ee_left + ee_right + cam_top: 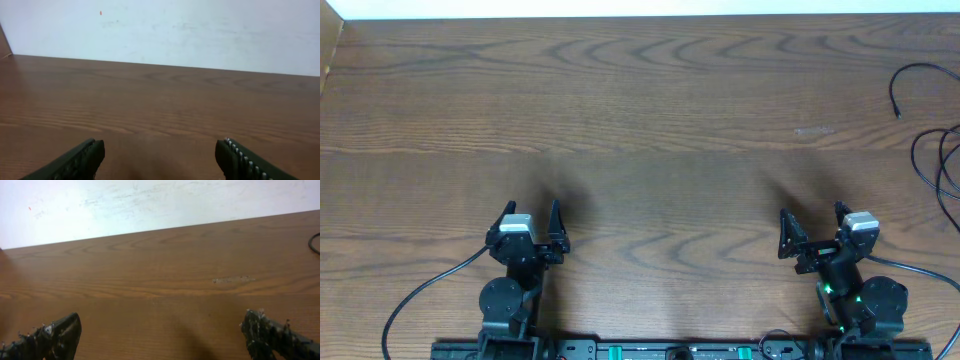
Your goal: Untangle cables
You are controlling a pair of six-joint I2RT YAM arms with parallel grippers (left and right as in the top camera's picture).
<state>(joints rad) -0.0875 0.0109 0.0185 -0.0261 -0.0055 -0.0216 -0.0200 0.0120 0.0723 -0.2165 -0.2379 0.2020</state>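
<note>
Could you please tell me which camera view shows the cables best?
The overhead view: the cables lie at the far right, partly cut off. The right wrist view catches only a short curve; the left wrist shows none.

Thin black cables (917, 150), loose, at the bench's (640, 120) far right edge.
Upper cable (920, 66) arcs to a free end; lower ones loop, cut off by frame.
</note>
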